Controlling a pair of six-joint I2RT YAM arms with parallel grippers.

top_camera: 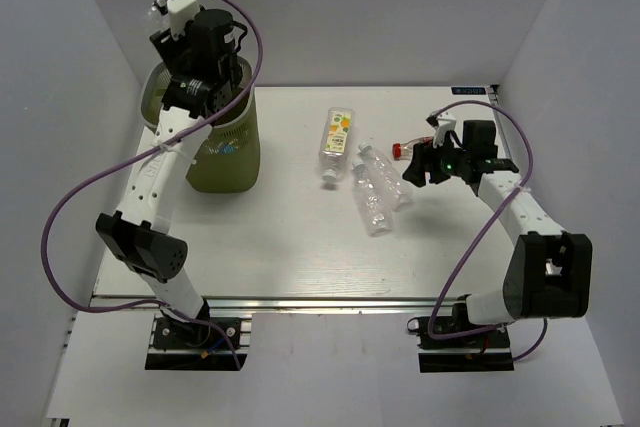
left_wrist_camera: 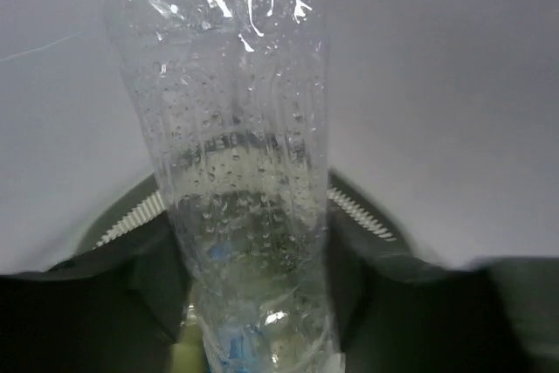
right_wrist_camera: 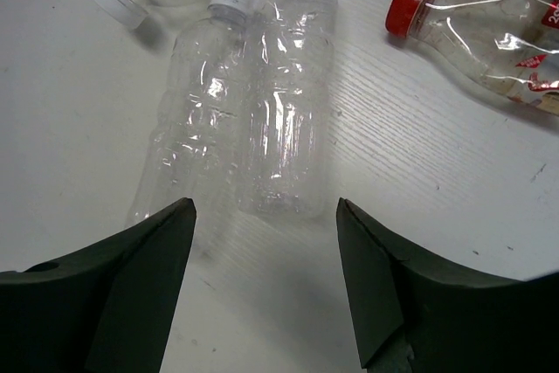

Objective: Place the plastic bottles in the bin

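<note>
Bottle (left_wrist_camera: 240,172), clear, pinched between left gripper (left_wrist_camera: 249,207) jaws above olive mesh bin (top_camera: 225,152); right gripper (right_wrist_camera: 264,211) jaws spread above two clear bottles (right_wrist_camera: 284,111) lying side by side

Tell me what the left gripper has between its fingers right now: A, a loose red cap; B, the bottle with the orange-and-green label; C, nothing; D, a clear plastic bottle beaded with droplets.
D: the left wrist view shows the left gripper closed on a clear plastic bottle beaded with droplets, while the orange-and-green labelled bottle lies on the white table.
</note>
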